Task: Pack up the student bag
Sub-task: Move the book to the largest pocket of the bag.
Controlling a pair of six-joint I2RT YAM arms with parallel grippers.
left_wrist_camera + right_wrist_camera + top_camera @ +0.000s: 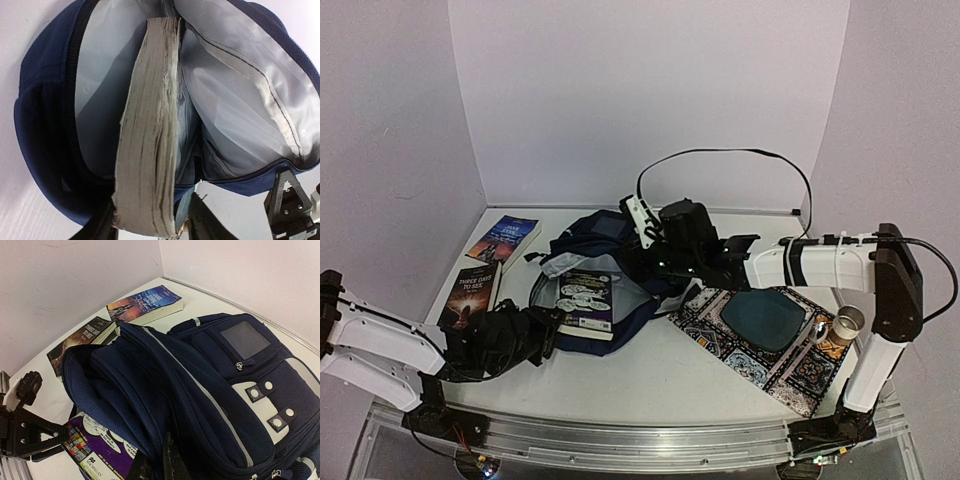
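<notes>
The student bag (pixel 582 238) lies in the middle of the bench (pixel 650 385), its mouth turned toward the left arm. The right pincer (pixel 660 262) is clamped on the bag's upper flap and lifts it, apparently to hold the opening wide. The left pincer (pixel 548 325) is closed on the near end of a purple-covered book (pixel 586 300), page edge up at the wrist camera and far end reaching in against the pale grey lining (pixel 100 90). It looks about halfway in. A blue book (pixel 505 238) and a dark book (pixel 470 297) lie flat just beside the bag, handy for the left arm.
</notes>
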